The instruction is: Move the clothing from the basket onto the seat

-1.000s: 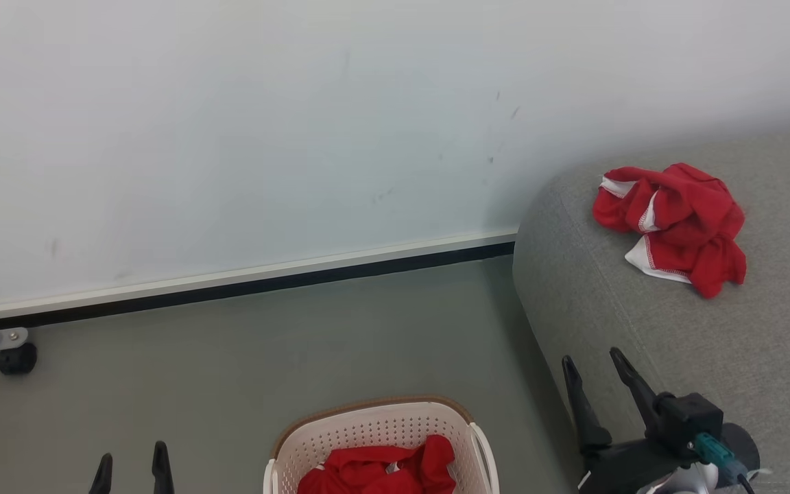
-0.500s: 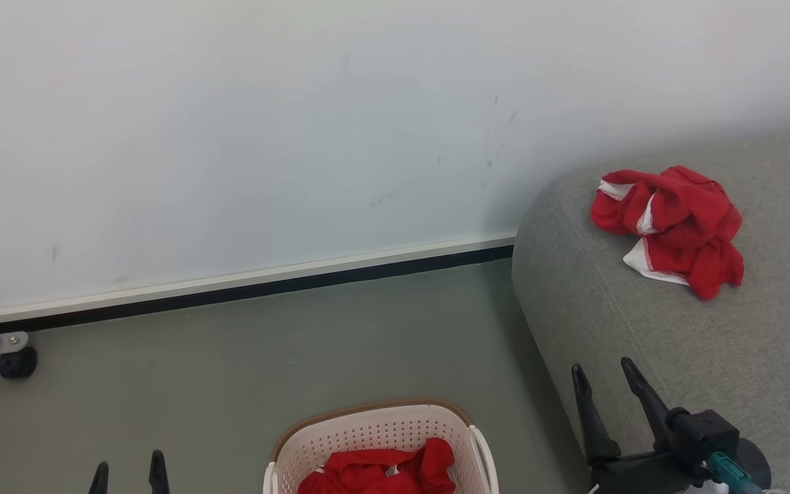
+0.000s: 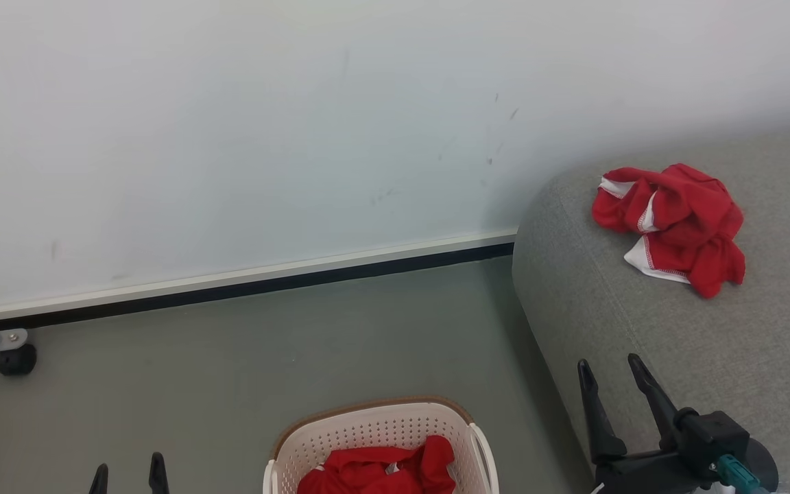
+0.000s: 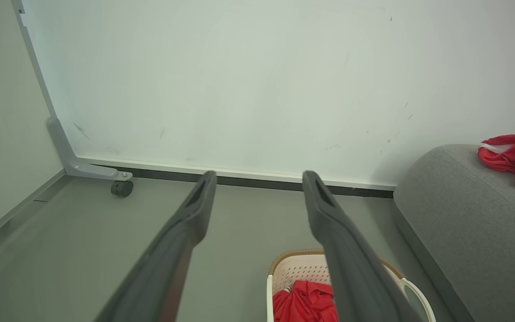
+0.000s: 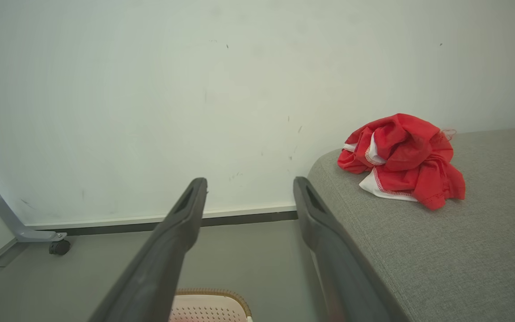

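Broadly, the pale wall takes the upper half of the head view, with the grey floor below it and the seat filling the right side. One crumpled garment already lies on the seat at the upper right. The basket sits at the bottom centre, cut by the frame's lower edge, with more red clothing bunched inside. The right gripper, lower right, has its fingers spread and empty by the seat's near edge. The left gripper, lower left, is likewise spread and holds nothing.

The likely trouble is that a reach into the basket catches a finger on its perforated wall and drags or tips it. Pinching only a loose fold could also let the fabric slip out on the lift. The basket's clothing lies between the two grippers, lower in the frame than the right one's fingertips and well apart from each.
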You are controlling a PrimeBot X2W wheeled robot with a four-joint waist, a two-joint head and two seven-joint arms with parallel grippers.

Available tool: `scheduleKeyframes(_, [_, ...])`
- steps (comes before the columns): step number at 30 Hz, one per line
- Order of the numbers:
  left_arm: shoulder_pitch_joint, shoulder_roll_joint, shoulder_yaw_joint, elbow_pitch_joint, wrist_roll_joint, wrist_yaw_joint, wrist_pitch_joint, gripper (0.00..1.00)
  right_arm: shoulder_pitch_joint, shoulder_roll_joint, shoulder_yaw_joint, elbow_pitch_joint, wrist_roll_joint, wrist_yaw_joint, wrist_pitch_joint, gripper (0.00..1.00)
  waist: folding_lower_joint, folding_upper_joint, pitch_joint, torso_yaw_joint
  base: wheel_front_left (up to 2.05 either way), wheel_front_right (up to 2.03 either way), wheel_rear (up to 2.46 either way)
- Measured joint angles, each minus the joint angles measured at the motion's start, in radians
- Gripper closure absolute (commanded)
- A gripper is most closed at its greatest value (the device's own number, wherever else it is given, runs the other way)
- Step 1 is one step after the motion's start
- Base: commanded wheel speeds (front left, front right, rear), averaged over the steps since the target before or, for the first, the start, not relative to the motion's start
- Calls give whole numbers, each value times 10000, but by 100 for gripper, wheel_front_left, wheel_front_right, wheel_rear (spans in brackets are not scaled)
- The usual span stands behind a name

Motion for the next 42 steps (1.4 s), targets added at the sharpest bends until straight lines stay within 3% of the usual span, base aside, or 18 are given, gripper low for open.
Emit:
scheduleKeyframes(20, [-32, 40, -123, -278, 123, -6, 8, 0, 181, -8, -102, -552, -115, -12, 0, 0, 0, 0, 551, -72, 0, 0, 0])
scheduleKeyframes(27, [-748, 123, -395, -445, 245, -27, 288, 0, -247, -13, -176, -894, -290, -13, 0, 0, 1, 1, 1294, -125, 0, 0, 0])
scheduleKeyframes(42, [-2929, -102, -1887, 184, 871, -583, 1218, 0, -1973, -38, -497, -1411, -474, -13, -29, 0, 3, 2, 3371, -418, 0, 0, 0])
